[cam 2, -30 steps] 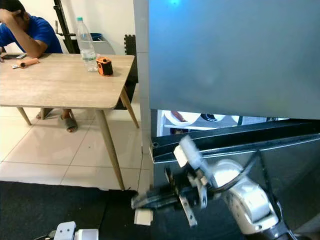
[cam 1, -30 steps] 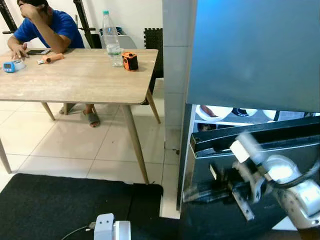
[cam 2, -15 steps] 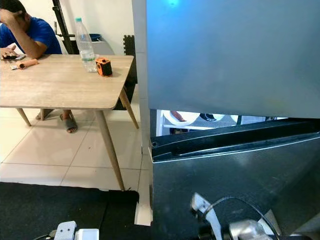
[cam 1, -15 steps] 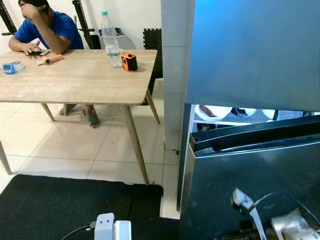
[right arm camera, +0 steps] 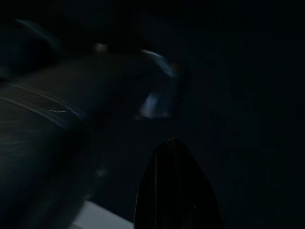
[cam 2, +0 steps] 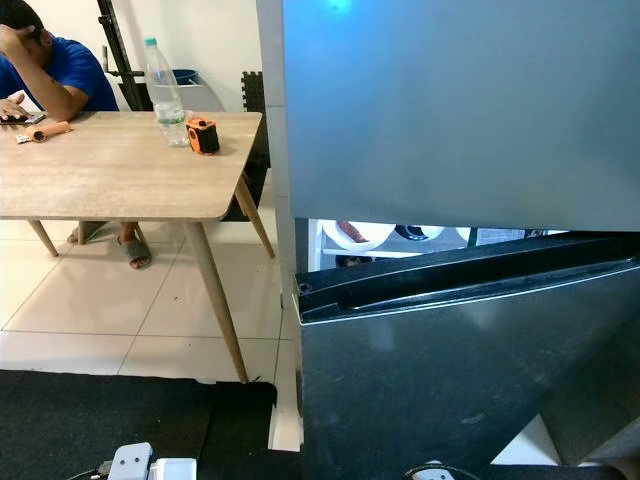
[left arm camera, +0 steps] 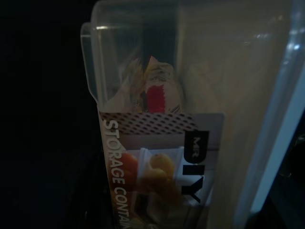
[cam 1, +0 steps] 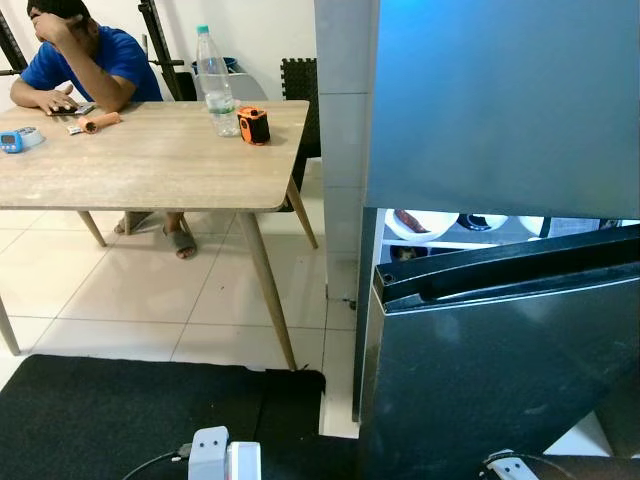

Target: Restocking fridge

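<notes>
Fridge [cam 1: 500, 110] steel is seen across the right of the head views, its upper door shut and its lower door [cam 2: 450, 370] swung partly out, so that a lit shelf with white bowls [cam 1: 422, 222] is shown through the gap. Beside the fridge a tiled pillar [cam 1: 345, 150] is seen, and beyond it a wooden bench [cam 1: 150, 155] at which a person [cam 1: 85, 60] in a blue shirt is seated. On the bench a clear water bottle [cam 1: 212, 68] and, just beside it, an orange and black object [cam 1: 254, 124] are carried. A black mat [cam 1: 150, 410] is laid on the tiled floor, with a white part of the left arm held above it.

A clear plastic storage container [left arm camera: 181, 119] is pressed close against the left claw's camera; a printed label is borne on it and small wrapped items are seen inside. Whether the left claw is closed on it cannot be told.

The right claw [right arm camera: 174, 186] is shown as one dark finger tip against blurred darkness in front of the fridge's lower door; whether it is wide or narrow cannot be told.
</notes>
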Controlling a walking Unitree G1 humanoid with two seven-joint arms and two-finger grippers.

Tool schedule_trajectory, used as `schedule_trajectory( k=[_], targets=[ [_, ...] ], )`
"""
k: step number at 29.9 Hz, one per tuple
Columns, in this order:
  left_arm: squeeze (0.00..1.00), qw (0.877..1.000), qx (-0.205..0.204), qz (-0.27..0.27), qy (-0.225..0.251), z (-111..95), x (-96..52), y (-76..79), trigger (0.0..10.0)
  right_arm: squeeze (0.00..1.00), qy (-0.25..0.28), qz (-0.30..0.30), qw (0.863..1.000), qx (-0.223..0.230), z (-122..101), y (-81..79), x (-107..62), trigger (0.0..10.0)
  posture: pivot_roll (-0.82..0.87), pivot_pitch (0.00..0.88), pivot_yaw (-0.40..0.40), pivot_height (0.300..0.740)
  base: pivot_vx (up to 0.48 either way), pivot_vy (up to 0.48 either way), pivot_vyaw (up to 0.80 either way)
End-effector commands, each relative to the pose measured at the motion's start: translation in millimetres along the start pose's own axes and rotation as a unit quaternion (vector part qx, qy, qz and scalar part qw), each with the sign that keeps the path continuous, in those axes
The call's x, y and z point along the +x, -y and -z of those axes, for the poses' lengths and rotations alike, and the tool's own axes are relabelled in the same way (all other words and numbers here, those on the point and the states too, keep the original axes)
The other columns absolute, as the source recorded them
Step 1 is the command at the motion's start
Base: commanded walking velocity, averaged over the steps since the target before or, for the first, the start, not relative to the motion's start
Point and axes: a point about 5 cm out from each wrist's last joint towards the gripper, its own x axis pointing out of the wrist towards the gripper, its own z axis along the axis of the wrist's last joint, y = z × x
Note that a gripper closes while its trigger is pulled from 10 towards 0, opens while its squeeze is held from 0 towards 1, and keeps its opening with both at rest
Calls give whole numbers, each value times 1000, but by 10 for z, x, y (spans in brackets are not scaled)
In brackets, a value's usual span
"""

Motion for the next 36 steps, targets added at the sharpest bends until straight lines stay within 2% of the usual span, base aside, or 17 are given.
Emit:
schedule_trajectory(
  k=[1,4,7,9,13,15,16,18,21,26,36],
  targets=[
    [0,1000,6,-10,9,-52,-4,-56,10000,0,0,21,1000,18,34,3,12,10000,-68,0,18,740,0,0,0],
    [0,1000,4,-20,14,-82,-5,-86,10000,0,-16,36,999,27,153,-62,55,10000,-65,0,20,740,0,0,-763],
    [0,999,-21,-40,30,-173,-12,-169,10000,0,-23,48,998,29,222,-139,101,10000,-65,0,26,740,0,0,-763],
    [0,998,-25,-44,33,-195,-14,-185,10000,0,-23,51,998,30,226,-149,108,10000,-65,0,26,740,0,0,-763],
    [0,994,-67,-64,63,-351,-26,-277,10000,0,-26,61,998,23,221,-158,121,10000,-65,0,26,740,0,0,-763],
    [0,990,-83,-75,89,-519,-44,-356,10000,0,-25,62,998,20,200,-164,128,10000,-65,0,26,740,0,0,-763],
    [0,990,-83,-75,89,-519,-44,-356,10000,0,-25,62,998,20,200,-164,128,10000,-65,0,26,740,0,0,-763],
    [0,987,-90,-80,110,-671,-58,-392,10000,0,-22,63,998,16,161,-171,137,10000,-65,0,26,740,0,0,-763],
    [0,986,-91,-80,114,-714,-59,-385,10000,0,-21,63,998,7,129,-183,148,10000,-67,0,30,740,0,0,-763],
    [0,986,-93,-77,111,-692,-49,-349,10000,0,-17,64,998,3,98,-197,159,10000,-67,0,30,740,0,0,-455],
    [0,992,-73,-80,66,-386,-40,-351,10000,0,-19,58,998,-11,28,-308,221,10000,-67,0,28,740,0,0,0]
  ],
)
